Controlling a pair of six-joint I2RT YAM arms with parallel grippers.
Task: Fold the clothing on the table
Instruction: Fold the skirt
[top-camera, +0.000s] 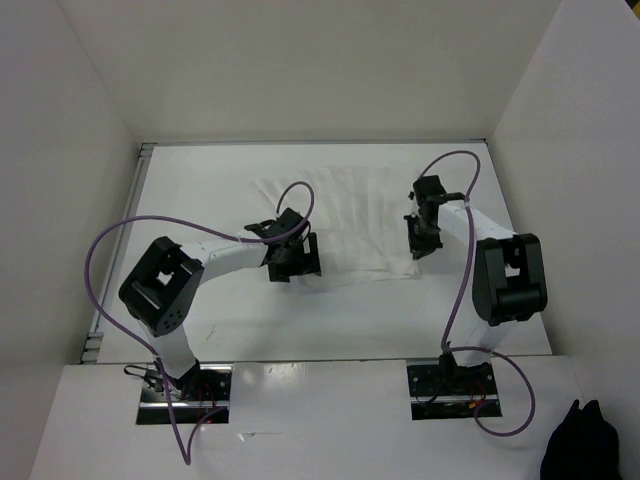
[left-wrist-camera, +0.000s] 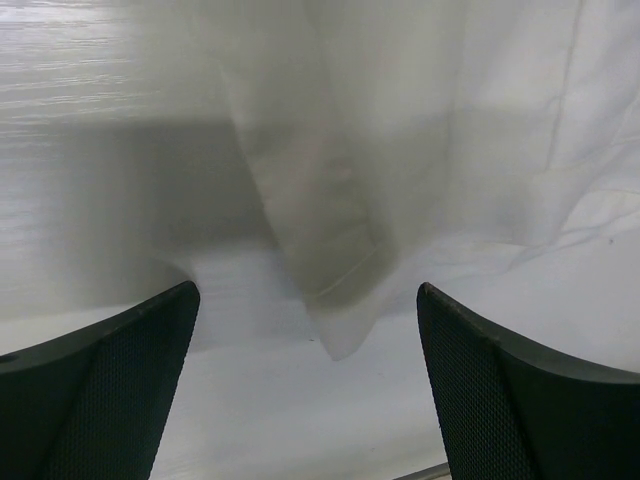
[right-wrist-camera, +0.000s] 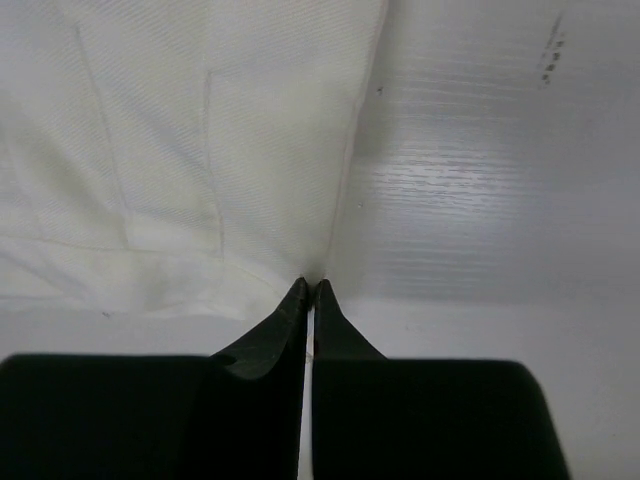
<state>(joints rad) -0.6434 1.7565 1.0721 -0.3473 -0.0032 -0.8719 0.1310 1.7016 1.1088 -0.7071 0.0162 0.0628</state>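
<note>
White clothing (top-camera: 350, 215) on a white tabletop (top-camera: 200, 200) makes its outline hard to trace from above; only faint creases and a shadowed near edge mark it, spread flat across the middle, toward the far side. The left end effector (top-camera: 293, 258) covers part of its near left edge, and the right end effector (top-camera: 420, 243) covers part of its right edge, just beyond the near right corner.

At the left wrist, the end effector (left-wrist-camera: 308, 292) is spread wide and holds nothing. Its dark, mesh-textured fingers (left-wrist-camera: 110, 400) are cut off by the frame. A blurred fold of thin cloth (left-wrist-camera: 330, 270) with a stitched hem points down between them.

At the right wrist, the end effector (right-wrist-camera: 310, 288) is closed, its tips meeting near the clothing's (right-wrist-camera: 180, 150) corner, where the hem and side edge converge. How much cloth is caught is hidden by the tips. The fabric shows a fine weave and straight seams. Small dark specks (right-wrist-camera: 550, 60) mark the tabletop (right-wrist-camera: 480, 180).

A black object (top-camera: 582, 445) at the lower right is cut off and cannot be identified.
</note>
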